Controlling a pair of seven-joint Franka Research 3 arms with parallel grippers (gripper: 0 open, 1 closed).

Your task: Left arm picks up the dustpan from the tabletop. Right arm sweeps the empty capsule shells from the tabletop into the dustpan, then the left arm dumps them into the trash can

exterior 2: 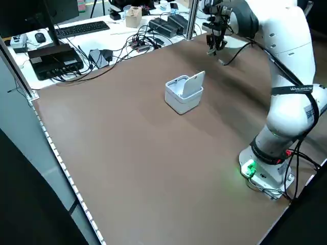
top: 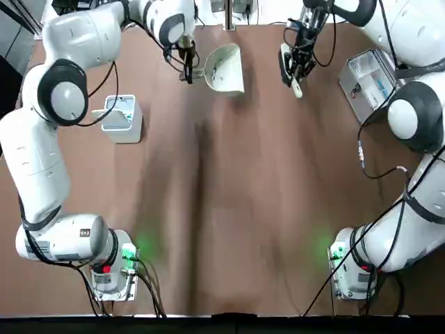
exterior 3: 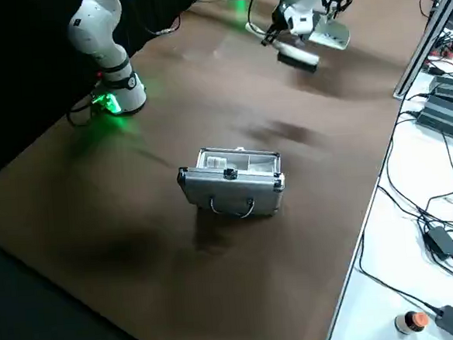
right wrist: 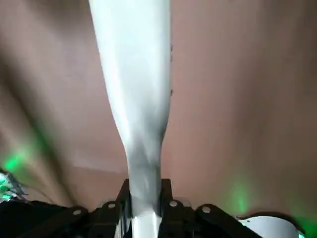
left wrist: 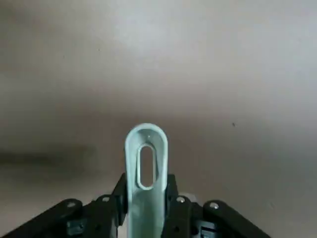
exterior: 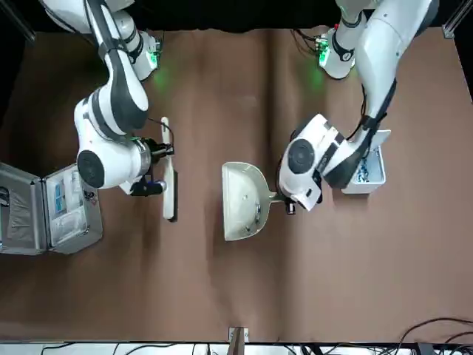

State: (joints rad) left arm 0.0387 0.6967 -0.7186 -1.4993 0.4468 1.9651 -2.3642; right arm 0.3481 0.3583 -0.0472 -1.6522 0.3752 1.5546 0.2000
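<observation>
Top view, dustpan: cream pan (top: 226, 69) in the upper middle, just beside the left gripper (top: 195, 69), on the side toward the right arm.
Top view, trash can: pale bin (top: 122, 120) at upper left, well apart from the pan.
Front view, pan's inside: a few tiny specks (exterior: 257, 215) show near the handle end.
Front view, brush: white brush (exterior: 169, 170) left of centre, at the right gripper (exterior: 164, 168), its dark bristles facing the pan but apart from it.
Left side view, flap lid: raised and tilted (exterior 2: 193, 84), clearer here than from overhead.
Right side view, silver case: open near the centre (exterior 3: 233, 183), front handle showing; brush and pan at upper right.
Left wrist view, left fingers: clamped on the dustpan's slotted handle, which runs between them.
Right wrist view, right fingers: clamped on the brush's white handle.
</observation>
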